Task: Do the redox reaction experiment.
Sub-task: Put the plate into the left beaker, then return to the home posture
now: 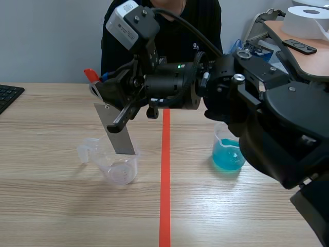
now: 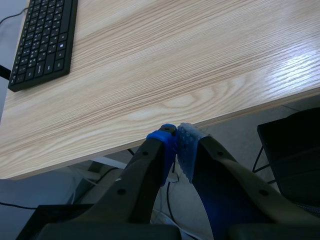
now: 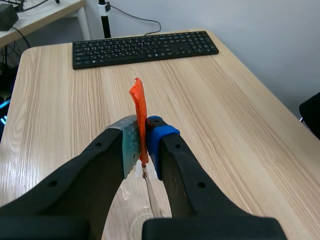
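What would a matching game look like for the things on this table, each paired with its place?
Things: 1 metal plate; 2 empty clear beaker; 3 beaker of blue liquid; 4 black keyboard.
Places: A right of the red tape line; B at the table's left edge; C hanging by its orange tag from the right claw; D under the plate.
Pairs: 1-C; 2-D; 3-A; 4-B.

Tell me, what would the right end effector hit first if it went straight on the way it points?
The right end effector would likely meet nothing on the table, passing over the black keyboard; its height is hard to judge.
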